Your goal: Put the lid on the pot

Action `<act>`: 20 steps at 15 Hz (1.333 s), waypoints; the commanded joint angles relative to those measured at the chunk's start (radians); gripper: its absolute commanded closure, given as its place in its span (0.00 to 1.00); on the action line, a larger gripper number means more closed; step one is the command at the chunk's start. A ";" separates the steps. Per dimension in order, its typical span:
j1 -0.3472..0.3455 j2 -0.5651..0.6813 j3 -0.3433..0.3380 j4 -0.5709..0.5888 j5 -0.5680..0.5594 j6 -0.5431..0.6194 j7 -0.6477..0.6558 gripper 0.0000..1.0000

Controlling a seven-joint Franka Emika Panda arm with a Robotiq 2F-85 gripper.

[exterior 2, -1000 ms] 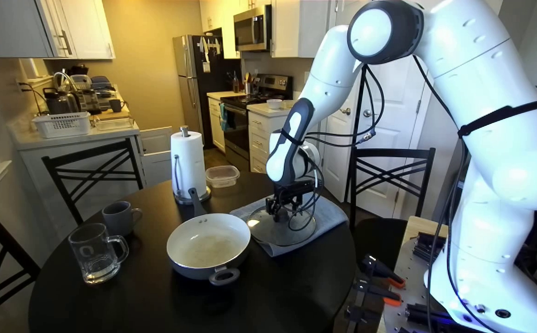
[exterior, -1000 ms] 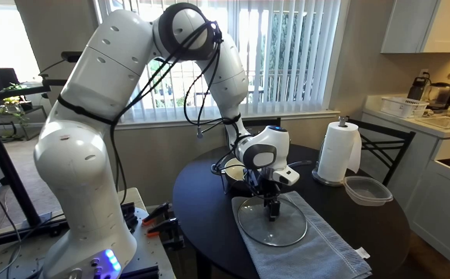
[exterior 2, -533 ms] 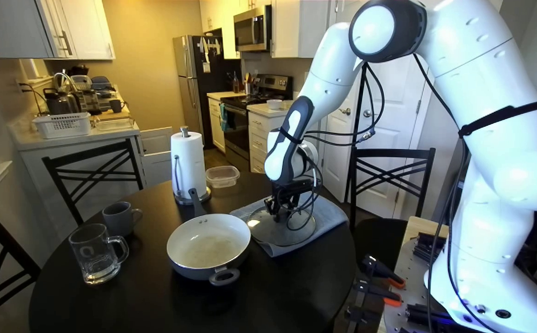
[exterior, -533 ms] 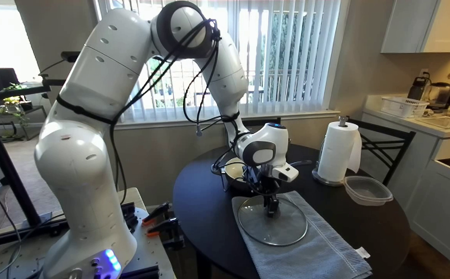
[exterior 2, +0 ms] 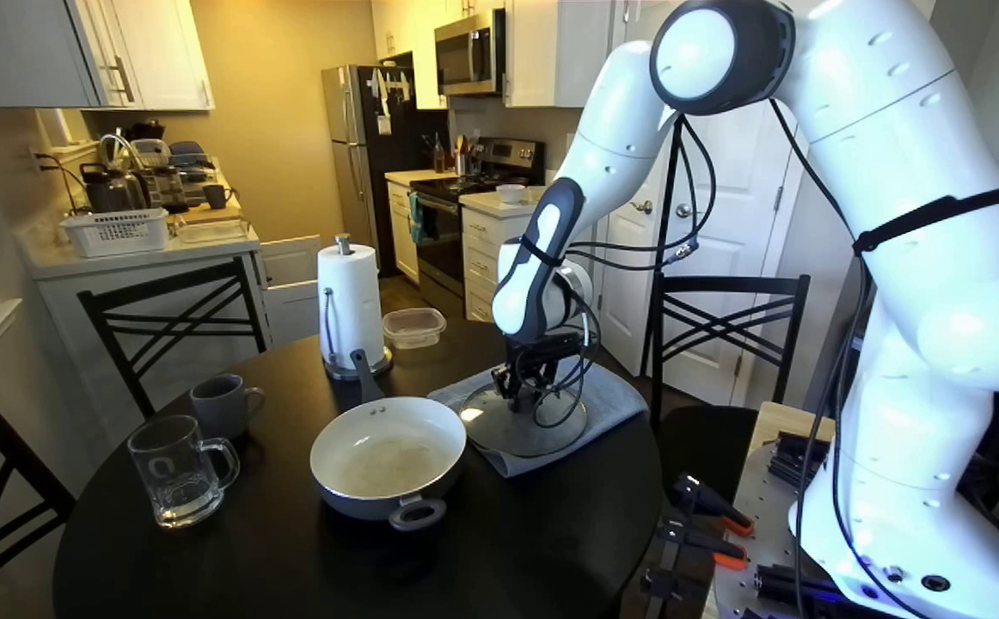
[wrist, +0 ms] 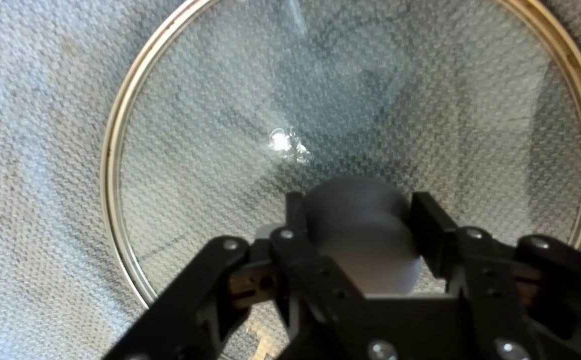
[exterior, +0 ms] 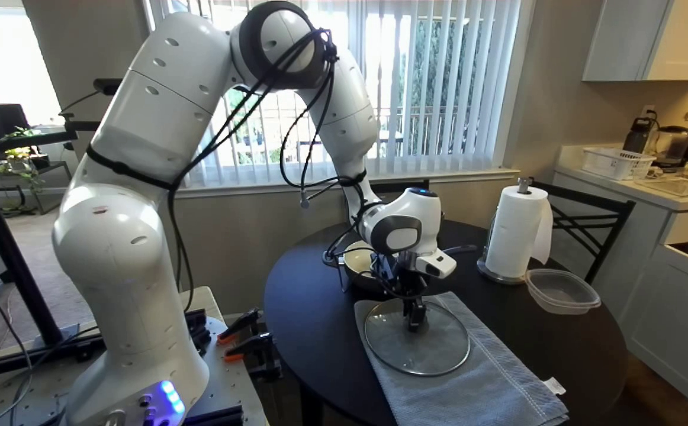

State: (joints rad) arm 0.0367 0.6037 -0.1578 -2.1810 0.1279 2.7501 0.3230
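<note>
The tool [wrist: 356, 220] points down, fingers [wrist: 428, 227] pressed to opposite sides of the dark knob [wrist: 363, 235] of the lid [exterior: 422, 350], so it has the lid in its grip. The lid, clear round glass with a metal rim, lies level beneath the tool, on a folded grey cloth [exterior: 468, 393] that spreads over part of the dark round bench [exterior 2: 508, 550]. In an exterior view the pot [exterior 2: 388, 456] stands on the bench to the left of the tool, near the cloth; its pale inside shows, and its long dark handle [exterior 2: 367, 378] reaches toward an upright paper towel roll [exterior 2: 351, 305]. Farther left of the tool, past the pot, stand a grey mug [exterior 2: 221, 411] and a glass mug [exterior 2: 174, 477]. In an exterior view a clear plastic container [exterior: 562, 294] sits to the right of the tool, just beside the paper towel roll and well apart from the lid.
</note>
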 commanded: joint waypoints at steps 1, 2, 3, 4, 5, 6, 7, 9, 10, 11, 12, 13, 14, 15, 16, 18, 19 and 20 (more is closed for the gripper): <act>0.013 -0.102 -0.009 -0.095 0.000 0.049 0.021 0.70; 0.033 -0.129 -0.025 -0.122 -0.010 0.069 0.036 0.70; 0.044 -0.149 -0.034 -0.140 -0.015 0.085 0.041 0.70; 0.057 -0.166 -0.048 -0.154 -0.022 0.094 0.051 0.70; 0.072 -0.188 -0.065 -0.168 -0.030 0.098 0.066 0.70; 0.085 -0.207 -0.082 -0.178 -0.041 0.097 0.080 0.70; 0.092 -0.227 -0.092 -0.186 -0.050 0.094 0.090 0.70; 0.103 -0.255 -0.113 -0.194 -0.074 0.085 0.114 0.70; 0.099 -0.264 -0.113 -0.196 -0.080 0.078 0.116 0.70; 0.092 -0.263 -0.108 -0.191 -0.084 0.065 0.113 0.70; 0.084 -0.257 -0.100 -0.186 -0.086 0.062 0.107 0.20; 0.080 -0.258 -0.094 -0.185 -0.085 0.055 0.103 0.18; 0.072 -0.246 -0.085 -0.176 -0.078 0.052 0.094 0.13; 0.061 -0.235 -0.072 -0.165 -0.068 0.042 0.081 0.08; 0.058 -0.224 -0.066 -0.160 -0.065 0.039 0.082 0.02; 0.048 -0.204 -0.051 -0.148 -0.056 0.019 0.076 0.00; 0.042 -0.191 -0.044 -0.141 -0.051 0.011 0.073 0.00; 0.031 -0.173 -0.035 -0.133 -0.044 0.005 0.069 0.00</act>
State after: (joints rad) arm 0.1059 0.3917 -0.2269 -2.3395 0.0681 2.7826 0.4031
